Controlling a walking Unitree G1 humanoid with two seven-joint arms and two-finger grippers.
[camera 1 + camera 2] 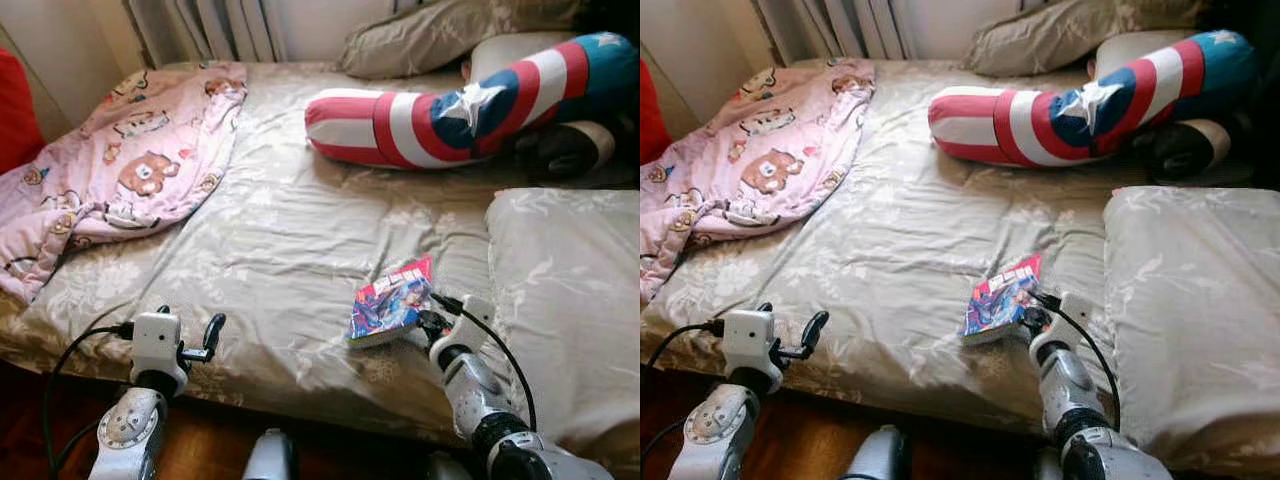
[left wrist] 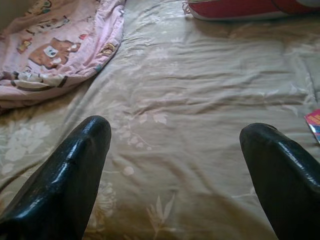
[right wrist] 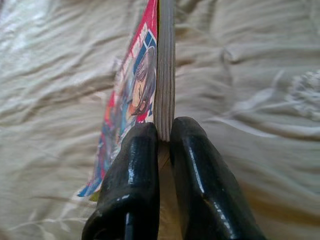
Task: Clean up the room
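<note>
A small comic book (image 1: 390, 301) with a red and blue cover lies near the front edge of the bed (image 1: 290, 230). My right gripper (image 1: 424, 325) is shut on the book's near edge; in the right wrist view both black fingers (image 3: 135, 175) pinch the pages of the book (image 3: 163, 75). My left gripper (image 1: 205, 340) hovers open over the bed's front left edge, with only the beige sheet (image 2: 190, 125) between its fingertips (image 2: 75, 165).
A pink bear-print blanket (image 1: 120, 170) is bunched at the bed's left. A red, white and blue shield-pattern bolster (image 1: 450, 110) lies at the back right, beige pillows (image 1: 570, 290) at the right. Dark wooden floor runs below the bed's front edge.
</note>
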